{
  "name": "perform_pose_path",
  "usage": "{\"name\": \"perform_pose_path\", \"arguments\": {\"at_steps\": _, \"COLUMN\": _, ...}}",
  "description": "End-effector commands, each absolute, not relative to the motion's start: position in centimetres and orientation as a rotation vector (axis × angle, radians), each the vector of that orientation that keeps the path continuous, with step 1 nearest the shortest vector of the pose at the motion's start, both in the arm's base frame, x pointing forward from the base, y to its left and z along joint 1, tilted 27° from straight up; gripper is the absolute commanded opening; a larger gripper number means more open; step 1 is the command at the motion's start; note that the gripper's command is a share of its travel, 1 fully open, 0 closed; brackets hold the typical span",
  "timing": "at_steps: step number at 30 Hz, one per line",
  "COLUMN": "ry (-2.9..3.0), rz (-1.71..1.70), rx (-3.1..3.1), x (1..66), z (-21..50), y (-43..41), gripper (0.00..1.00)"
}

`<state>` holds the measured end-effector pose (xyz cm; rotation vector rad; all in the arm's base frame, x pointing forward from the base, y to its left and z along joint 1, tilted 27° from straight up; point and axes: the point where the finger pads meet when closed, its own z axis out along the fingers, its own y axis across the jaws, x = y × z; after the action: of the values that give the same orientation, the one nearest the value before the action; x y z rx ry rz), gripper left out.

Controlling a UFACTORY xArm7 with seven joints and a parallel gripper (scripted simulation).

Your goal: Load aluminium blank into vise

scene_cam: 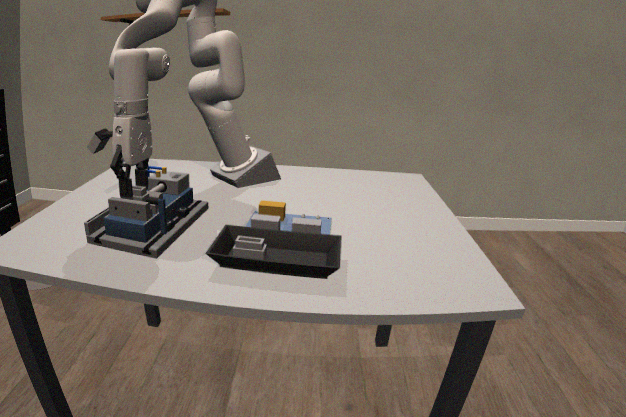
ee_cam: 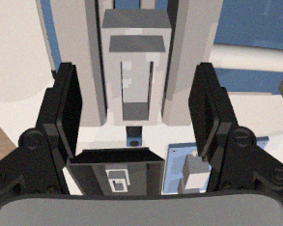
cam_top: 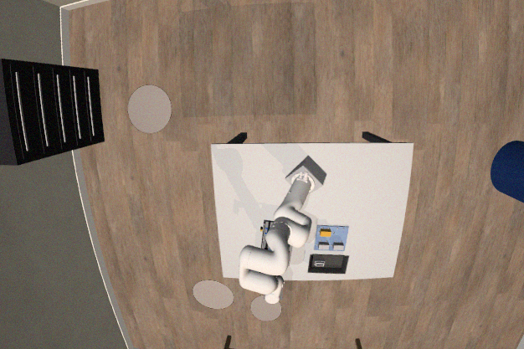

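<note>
The vise [scene_cam: 146, 215] stands at the table's left. In its opening lies a grey finished part with a rectangular pocket facing up [ee_cam: 135, 72], between the two jaw blocks. My gripper [scene_cam: 128, 177] points straight down over this part, open and empty, with its fingertips close above the top of the vise. A short dark rod [ee_cam: 135, 135] shows at the near end of the opening. The blue infeed plate [scene_cam: 290, 222] carries a brass blank [scene_cam: 272, 208] and two aluminium blanks [scene_cam: 265, 221] [scene_cam: 306, 225]. The dark outfeed tray [scene_cam: 275, 250] holds one finished part [scene_cam: 249, 245], pocket up.
The arm's base [scene_cam: 245, 169] sits behind the vise and the plate. Blue and yellow hoses [scene_cam: 157, 169] stick out at the vise's far end block. The tray and the plate lie side by side to the right of the vise.
</note>
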<state>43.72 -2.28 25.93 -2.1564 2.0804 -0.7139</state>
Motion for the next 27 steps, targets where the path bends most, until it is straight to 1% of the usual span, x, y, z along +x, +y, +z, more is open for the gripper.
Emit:
{"name": "perform_pose_path", "arguments": {"at_steps": 1, "ry": 2.077, "rz": -0.718, "rx": -2.154, "x": 43.8, "z": 26.11, "y": -2.23, "gripper": 0.69}}
{"name": "perform_pose_path", "arguments": {"at_steps": 2, "ry": 2.077, "rz": -0.718, "rx": -2.154, "x": 43.8, "z": 26.11, "y": -2.23, "gripper": 0.0}}
{"name": "perform_pose_path", "arguments": {"at_steps": 27, "ry": 2.077, "rz": -0.718, "rx": -2.154, "x": 43.8, "z": 26.11, "y": -2.23, "gripper": 0.0}}
